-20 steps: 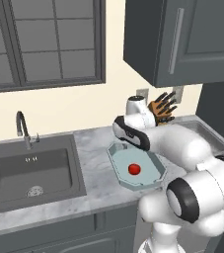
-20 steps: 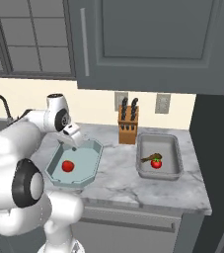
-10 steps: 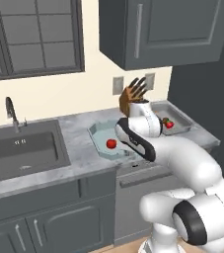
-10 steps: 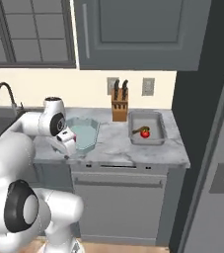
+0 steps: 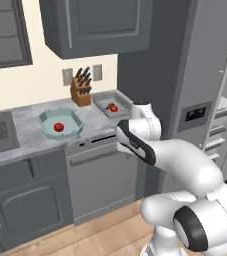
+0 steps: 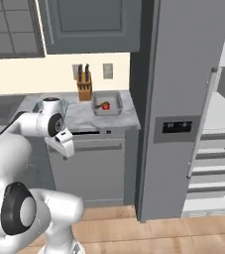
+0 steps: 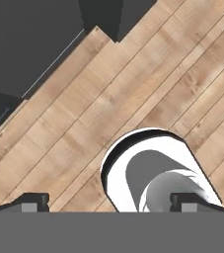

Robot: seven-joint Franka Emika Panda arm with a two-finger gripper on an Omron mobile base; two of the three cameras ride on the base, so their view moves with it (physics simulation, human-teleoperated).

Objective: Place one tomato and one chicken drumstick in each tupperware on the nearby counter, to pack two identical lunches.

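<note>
A: Where are the boxes rn?

B: Both on the worktop (image 5: 30, 127), upper left of the left base view. Blue-green box (image 5: 60, 123) w/ one tomato (image 5: 58, 127) in it, mid-left of frame. Grey box (image 5: 112, 103) just right of the knife block (image 5: 81, 91), at the worktop's end by the tall fridge (image 5: 185, 75); it has a tomato (image 5: 113, 108) plus sth darker beside it, too small to say for sure it's a drumstick.

A: Same from the other side?

B: Right base view: grey box (image 6: 107, 103) top centre, red tomato (image 6: 104, 105) inside, knife block (image 6: 84, 87) to its left.

A: And the hand?

B: Hand (image 7: 108, 200) is empty, tips spread wide at the bottom corners of the hand view, pointing down at the wood floor (image 7: 133, 94). Nothing between them.

A: Why down there, away from the boxes?

B: My guess: arm's tucked in front of the dishwasher (image 5: 102, 175) while the base travels. Fingers are parted ready for the next pick, prob. a drumstick for the blue-green box, since that one looks short of meat.
</note>
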